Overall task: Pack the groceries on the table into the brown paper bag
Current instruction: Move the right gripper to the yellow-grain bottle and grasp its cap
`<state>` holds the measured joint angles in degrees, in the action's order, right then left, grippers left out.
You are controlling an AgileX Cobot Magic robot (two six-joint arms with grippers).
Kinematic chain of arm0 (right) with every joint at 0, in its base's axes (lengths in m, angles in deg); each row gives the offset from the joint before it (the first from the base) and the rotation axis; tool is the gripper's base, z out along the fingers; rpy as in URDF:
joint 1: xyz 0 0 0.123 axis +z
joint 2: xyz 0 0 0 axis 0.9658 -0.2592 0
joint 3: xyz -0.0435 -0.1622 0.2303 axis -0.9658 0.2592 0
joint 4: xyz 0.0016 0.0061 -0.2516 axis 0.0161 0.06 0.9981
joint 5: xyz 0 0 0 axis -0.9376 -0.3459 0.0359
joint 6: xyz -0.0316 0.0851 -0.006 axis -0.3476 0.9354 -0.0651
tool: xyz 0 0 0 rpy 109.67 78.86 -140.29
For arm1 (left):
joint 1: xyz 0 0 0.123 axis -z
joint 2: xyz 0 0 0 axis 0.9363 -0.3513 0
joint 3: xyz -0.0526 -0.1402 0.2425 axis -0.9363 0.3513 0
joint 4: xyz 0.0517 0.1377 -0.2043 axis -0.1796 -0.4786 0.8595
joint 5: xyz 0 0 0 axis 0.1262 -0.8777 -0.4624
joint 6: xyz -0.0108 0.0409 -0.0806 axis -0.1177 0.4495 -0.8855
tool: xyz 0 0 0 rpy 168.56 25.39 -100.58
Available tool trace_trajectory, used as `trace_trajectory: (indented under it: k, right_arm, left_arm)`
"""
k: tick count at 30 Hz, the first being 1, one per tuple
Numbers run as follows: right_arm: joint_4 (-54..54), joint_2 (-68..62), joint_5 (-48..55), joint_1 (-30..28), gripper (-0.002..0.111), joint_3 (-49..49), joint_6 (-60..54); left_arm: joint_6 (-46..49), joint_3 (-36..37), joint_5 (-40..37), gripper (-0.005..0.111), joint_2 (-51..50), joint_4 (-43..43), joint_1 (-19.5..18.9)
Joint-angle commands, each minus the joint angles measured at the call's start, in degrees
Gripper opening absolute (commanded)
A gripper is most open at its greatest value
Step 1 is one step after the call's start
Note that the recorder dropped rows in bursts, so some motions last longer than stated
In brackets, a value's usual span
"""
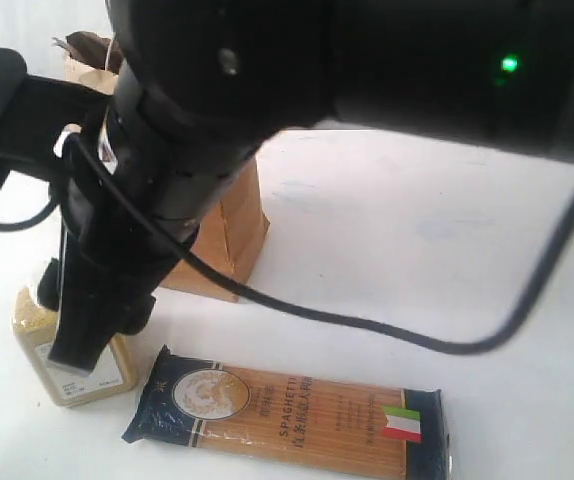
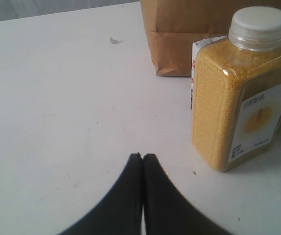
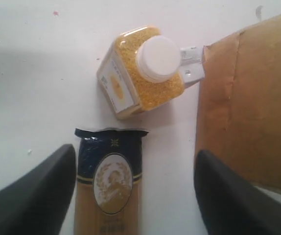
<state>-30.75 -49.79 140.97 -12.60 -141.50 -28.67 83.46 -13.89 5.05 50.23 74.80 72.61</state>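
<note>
The brown paper bag [image 1: 232, 235] stands upright on the table [image 1: 417, 230]; it is creased kraft paper with a folded base. The yellow-grain bottle [image 3: 150, 68] stands upright just beside that base. It is clear, square-sided plastic packed with fine yellow grain, with a round white cap and a pale label. Between bottle and bag, a small carton [image 2: 201, 49] shows only a white edge with red print. The spaghetti packet [image 1: 287, 415] lies flat near the bottle but apart from it. Its dark blue end, bearing a gold medallion, points toward the bottle, and its glossy middle is orange-brown.

The table is flat, matt white, with faint smudges and specks. Only a pale grey strip shows beyond its far edge.

The left gripper [image 2: 142, 156] is closed and empty, its black tips pressed together well above the table, short of the bottle. The right gripper [image 3: 135, 154] hangs above the packet's blue end, jaws parted wide, holding nothing.
</note>
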Motion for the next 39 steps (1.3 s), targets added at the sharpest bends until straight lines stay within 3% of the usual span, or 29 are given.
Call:
trace_trajectory:
  k: [1, 12, 21, 31, 34, 39]
  right_arm:
    - [-2.5, -5.0, 1.8, -5.2, 0.063, -5.1, -6.7]
    - [-13.7, -19.4, 8.7, -7.0, 0.064, -19.9, -18.4]
    - [-18.0, -25.0, 7.6, -7.0, 0.074, -24.4, -23.5]
    - [-20.0, -32.7, 5.4, -7.8, 0.074, -26.8, -26.1]
    - [-20.7, -33.4, 5.5, -8.2, 0.059, -26.8, -26.1]
    - [-23.0, -33.0, 4.9, -8.4, 0.006, -26.8, -26.1]
  left_arm:
    - [0.0, 0.1, 0.2, 0.000, 0.3, 0.1, -0.2]
    - [0.0, 0.1, 0.2, 0.000, 0.3, 0.1, -0.2]
    - [0.0, 0.1, 0.2, 0.000, 0.3, 0.1, -0.2]
    - [0.0, 0.1, 0.2, 0.000, 0.3, 0.1, -0.2]
    - [0.0, 0.1, 0.2, 0.000, 0.3, 0.1, -0.2]
    - [0.0, 0.1, 0.2, 0.000, 0.3, 0.1, -0.2]
